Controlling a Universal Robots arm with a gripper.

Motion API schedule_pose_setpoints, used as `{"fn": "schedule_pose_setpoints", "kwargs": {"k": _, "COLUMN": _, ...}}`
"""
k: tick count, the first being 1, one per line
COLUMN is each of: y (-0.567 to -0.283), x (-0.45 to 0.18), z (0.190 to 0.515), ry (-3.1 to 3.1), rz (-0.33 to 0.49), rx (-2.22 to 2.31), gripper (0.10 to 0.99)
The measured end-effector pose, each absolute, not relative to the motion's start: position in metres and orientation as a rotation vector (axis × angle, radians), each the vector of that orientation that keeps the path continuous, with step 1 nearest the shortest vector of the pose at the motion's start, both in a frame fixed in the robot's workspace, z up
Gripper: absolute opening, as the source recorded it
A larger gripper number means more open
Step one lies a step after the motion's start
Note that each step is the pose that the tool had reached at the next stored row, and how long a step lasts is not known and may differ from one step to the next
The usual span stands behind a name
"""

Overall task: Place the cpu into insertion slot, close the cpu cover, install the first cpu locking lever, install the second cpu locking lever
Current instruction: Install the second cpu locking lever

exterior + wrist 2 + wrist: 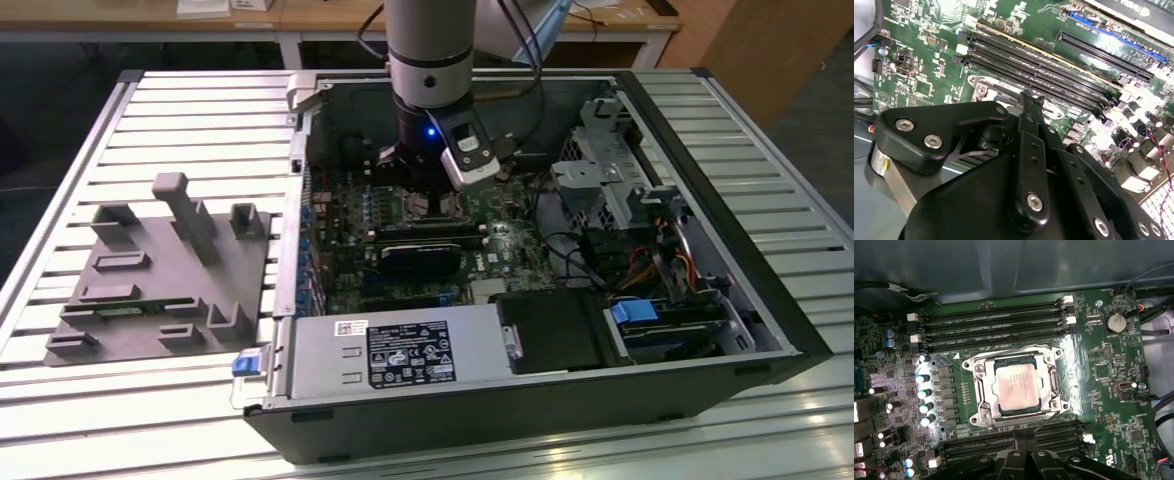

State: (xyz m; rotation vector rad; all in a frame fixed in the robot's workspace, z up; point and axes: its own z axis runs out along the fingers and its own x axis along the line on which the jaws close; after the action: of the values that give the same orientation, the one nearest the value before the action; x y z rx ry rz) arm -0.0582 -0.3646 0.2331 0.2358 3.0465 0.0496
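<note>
In the first wrist view the cpu (1016, 386), a square chip with a silver-grey top, lies flat in the insertion slot (1056, 360). The silvery cpu cover (985, 390) lies down around it as a frame. A thin wire lever (1046, 424) slants from the socket's corner toward my gripper (1024, 441), whose black fingertips sit close together just beside the socket's edge, holding nothing. In the second wrist view the gripper (1030, 97) hovers over the socket's metal frame (985, 91). In the exterior view the gripper (424, 190) reaches down into the open computer case, over the socket (430, 207).
Long black memory slots (994, 325) run on both sides of the socket. A black graphics card (416, 262) and a grey power supply (387, 350) lie in the case. Cables and drive cages (601, 190) crowd the exterior view's right. A grey fixture (160, 270) stands on the table outside.
</note>
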Motion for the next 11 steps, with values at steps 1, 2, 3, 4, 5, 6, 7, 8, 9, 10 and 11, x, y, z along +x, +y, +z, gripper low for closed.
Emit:
{"fn": "schedule_pose_setpoints", "kwargs": {"k": 1, "y": -0.3646, "x": -0.0585, "z": 0.2326, "ry": 3.047, "rz": 0.05, "rx": 0.236, "gripper": 0.106}}
{"fn": "schedule_pose_setpoints", "kwargs": {"k": 2, "y": -0.3646, "x": -0.0586, "z": 0.2325, "ry": 3.047, "rz": 0.05, "rx": 0.236, "gripper": 0.106}}
{"fn": "schedule_pose_setpoints", "kwargs": {"k": 3, "y": -0.3646, "x": -0.0585, "z": 0.2325, "ry": 3.047, "rz": 0.05, "rx": 0.236, "gripper": 0.106}}
{"fn": "schedule_pose_setpoints", "kwargs": {"k": 4, "y": -0.3646, "x": -0.0586, "z": 0.2325, "ry": 3.047, "rz": 0.051, "rx": 0.236, "gripper": 0.106}}
{"fn": "schedule_pose_setpoints", "kwargs": {"k": 5, "y": -0.3646, "x": -0.0586, "z": 0.2325, "ry": 3.047, "rz": 0.051, "rx": 0.236, "gripper": 0.106}}
{"fn": "schedule_pose_setpoints", "kwargs": {"k": 6, "y": -0.3646, "x": -0.0587, "z": 0.2325, "ry": 3.047, "rz": 0.052, "rx": 0.236, "gripper": 0.106}}
{"fn": "schedule_pose_setpoints", "kwargs": {"k": 7, "y": -0.3649, "x": -0.0591, "z": 0.2324, "ry": 3.047, "rz": 0.057, "rx": 0.236, "gripper": 0.106}}
{"fn": "schedule_pose_setpoints", "kwargs": {"k": 8, "y": -0.3651, "x": -0.06, "z": 0.2323, "ry": 3.047, "rz": 0.068, "rx": 0.237, "gripper": 0.106}}
{"fn": "schedule_pose_setpoints", "kwargs": {"k": 9, "y": -0.3655, "x": -0.0608, "z": 0.2322, "ry": 3.047, "rz": 0.079, "rx": 0.238, "gripper": 0.106}}
{"fn": "schedule_pose_setpoints", "kwargs": {"k": 10, "y": -0.3658, "x": -0.0616, "z": 0.2319, "ry": 3.047, "rz": 0.087, "rx": 0.238, "gripper": 0.106}}
{"fn": "schedule_pose_setpoints", "kwargs": {"k": 11, "y": -0.3662, "x": -0.0624, "z": 0.2317, "ry": 3.047, "rz": 0.093, "rx": 0.238, "gripper": 0.106}}
